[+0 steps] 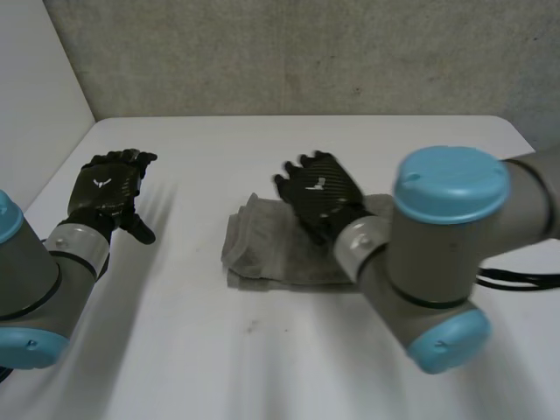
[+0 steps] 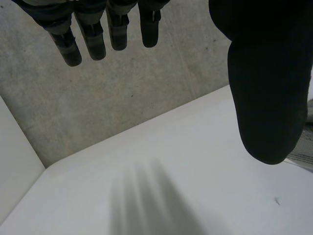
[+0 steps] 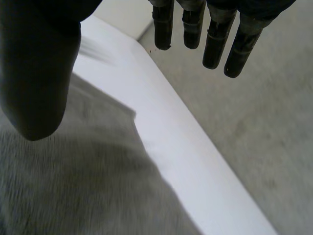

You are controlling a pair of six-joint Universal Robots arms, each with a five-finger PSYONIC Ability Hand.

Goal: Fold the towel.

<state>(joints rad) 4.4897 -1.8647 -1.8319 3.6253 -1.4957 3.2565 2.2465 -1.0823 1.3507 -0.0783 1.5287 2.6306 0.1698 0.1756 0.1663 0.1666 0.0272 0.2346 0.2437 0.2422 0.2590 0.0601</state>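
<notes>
A grey towel (image 1: 262, 249) lies as a compact, layered pad near the middle of the white surface (image 1: 262, 359), seemingly folded at least once. The right hand (image 1: 319, 192) hovers over its far edge, fingers (image 3: 215, 49) straight and apart, holding nothing. The left hand (image 1: 107, 188) hangs well aside, fingers (image 2: 93, 39) likewise spread. The next move is likely to press the towel flat or fold it again.

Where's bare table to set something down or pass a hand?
Bare table: the strip between the left hand and the towel, the near stretch in front of the towel, and the far band up to the wall. Crowded at the middle, where the right hand hangs open over the towel.
</notes>
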